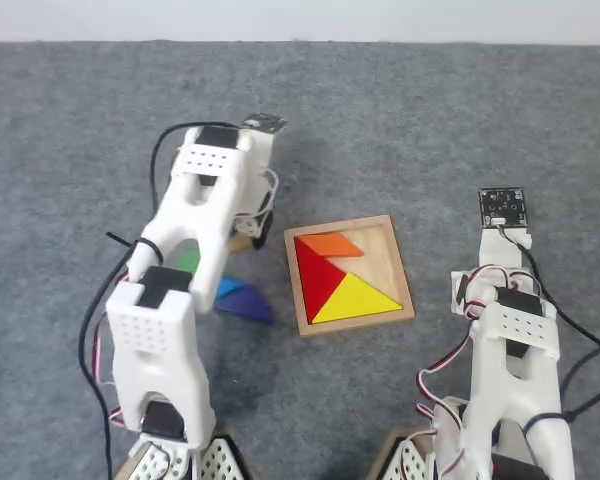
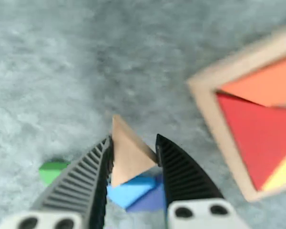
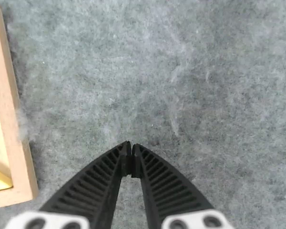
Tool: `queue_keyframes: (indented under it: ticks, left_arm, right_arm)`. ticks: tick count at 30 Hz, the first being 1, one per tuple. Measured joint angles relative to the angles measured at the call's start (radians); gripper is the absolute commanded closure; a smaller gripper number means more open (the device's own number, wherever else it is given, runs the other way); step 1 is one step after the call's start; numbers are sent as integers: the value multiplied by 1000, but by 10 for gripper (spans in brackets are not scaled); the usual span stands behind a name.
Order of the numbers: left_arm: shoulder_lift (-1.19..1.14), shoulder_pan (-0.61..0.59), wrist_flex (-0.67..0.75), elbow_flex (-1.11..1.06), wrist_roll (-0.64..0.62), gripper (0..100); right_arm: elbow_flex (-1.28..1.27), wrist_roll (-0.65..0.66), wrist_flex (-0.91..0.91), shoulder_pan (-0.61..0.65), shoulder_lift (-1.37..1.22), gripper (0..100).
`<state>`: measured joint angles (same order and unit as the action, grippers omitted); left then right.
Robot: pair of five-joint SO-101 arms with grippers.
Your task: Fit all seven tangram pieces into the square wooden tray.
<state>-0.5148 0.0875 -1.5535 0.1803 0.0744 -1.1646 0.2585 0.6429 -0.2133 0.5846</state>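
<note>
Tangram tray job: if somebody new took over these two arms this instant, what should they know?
Left gripper: shut on the tan triangle, just left of the wooden tray.
Right gripper: shut, holding nothing, over the carpet right of the tray.
Done: the orange piece, red triangle and yellow triangle lie in the tray.
To do: place the tan triangle, then the green piece, blue piece and purple piece, which lie on the carpet left of the tray.
</note>
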Motion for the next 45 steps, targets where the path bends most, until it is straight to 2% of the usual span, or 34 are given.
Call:
queue_keyframes:
  ticks: [5, 8, 12, 16, 21, 30, 32, 36, 45]
  left_arm:
    - [163, 126, -72, 2, 21, 987]
    - [278, 242, -60, -51, 144, 987]
    - [382, 377, 95, -209, 328, 987]
    - [400, 410, 275, -345, 505, 987]
    - [358, 433, 408, -387, 632, 986]
    - [227, 500, 473, -388, 749, 981]
    - [218, 497, 473, -388, 755, 946]
    - [216, 497, 473, -388, 753, 878]
    - [216, 499, 473, -388, 695, 872]
  right_arm:
    - [0, 0, 0, 0, 0, 990]
    - [0, 0, 0, 0, 0, 990]
    - [0, 0, 0, 0, 0, 989]
    - [0, 0, 0, -41, 0, 988]
    - [0, -6, 0, -58, 0, 987]
    - [0, -9, 0, -63, 0, 987]
    - [0, -9, 0, -63, 0, 987]
    - [0, -9, 0, -63, 0, 987]
    - [0, -9, 0, -63, 0, 987]
